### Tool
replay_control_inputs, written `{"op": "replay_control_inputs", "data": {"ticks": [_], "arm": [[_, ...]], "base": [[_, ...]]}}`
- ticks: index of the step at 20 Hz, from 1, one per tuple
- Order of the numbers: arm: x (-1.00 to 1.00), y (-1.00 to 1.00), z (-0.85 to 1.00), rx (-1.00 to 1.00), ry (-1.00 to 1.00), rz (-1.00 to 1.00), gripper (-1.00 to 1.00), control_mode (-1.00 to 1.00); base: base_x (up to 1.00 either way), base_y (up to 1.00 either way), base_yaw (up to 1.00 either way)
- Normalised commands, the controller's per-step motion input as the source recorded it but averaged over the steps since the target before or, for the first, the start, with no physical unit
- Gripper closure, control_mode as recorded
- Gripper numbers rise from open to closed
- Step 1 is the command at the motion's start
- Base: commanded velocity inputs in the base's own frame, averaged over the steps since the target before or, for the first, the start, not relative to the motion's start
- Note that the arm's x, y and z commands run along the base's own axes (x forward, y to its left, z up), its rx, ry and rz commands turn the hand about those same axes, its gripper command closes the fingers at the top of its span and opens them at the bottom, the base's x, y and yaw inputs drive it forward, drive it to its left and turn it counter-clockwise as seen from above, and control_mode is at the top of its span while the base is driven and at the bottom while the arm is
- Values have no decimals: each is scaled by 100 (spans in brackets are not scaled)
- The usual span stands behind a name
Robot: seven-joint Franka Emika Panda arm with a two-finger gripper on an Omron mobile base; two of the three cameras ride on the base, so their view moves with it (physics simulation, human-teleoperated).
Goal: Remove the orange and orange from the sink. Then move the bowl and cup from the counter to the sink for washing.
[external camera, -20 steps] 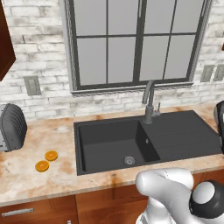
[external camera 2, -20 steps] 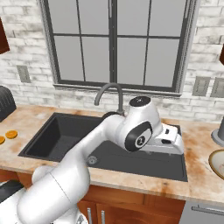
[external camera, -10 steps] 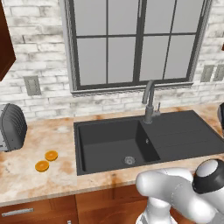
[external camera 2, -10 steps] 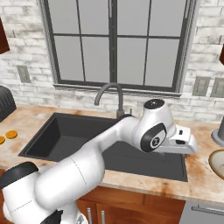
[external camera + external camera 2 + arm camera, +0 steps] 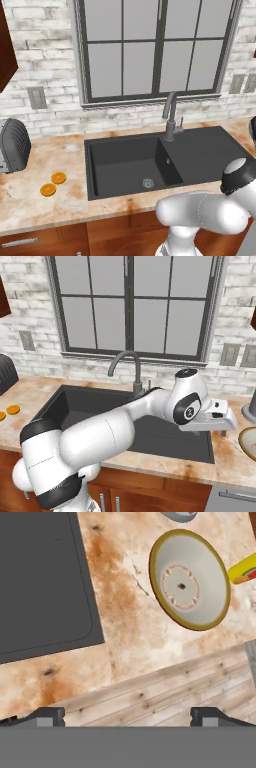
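We've got the two-finger gripper (image 5: 127,716) with jaws spread wide, holding nothing, just off the matte black sink's (image 5: 150,162) drainboard end. The cream bowl with tan rim (image 5: 189,579) sits on the beige marbled counter (image 5: 130,627) past that end, the yellow cup (image 5: 243,569) touching the bowl's far side. Both small orange fruits (image 5: 53,184) lie on the counter at the sink's other end.

Both base views face the sink (image 5: 135,165); hand view looks down
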Motion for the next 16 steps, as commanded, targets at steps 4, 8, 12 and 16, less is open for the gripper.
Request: {"op": "replay_control_inputs", "data": {"ticks": [4,8,12,16], "arm": [[14,-35,-17,0,2,0,-100,-100],[9,-29,-13,0,0,3,-100,-100],[8,-27,-7,1,0,4,-100,-100],[14,-23,-13,0,0,3,-100,-100]], "base": [[0,0,0],[0,0,0],[0,0,0],[0,0,0]]}}
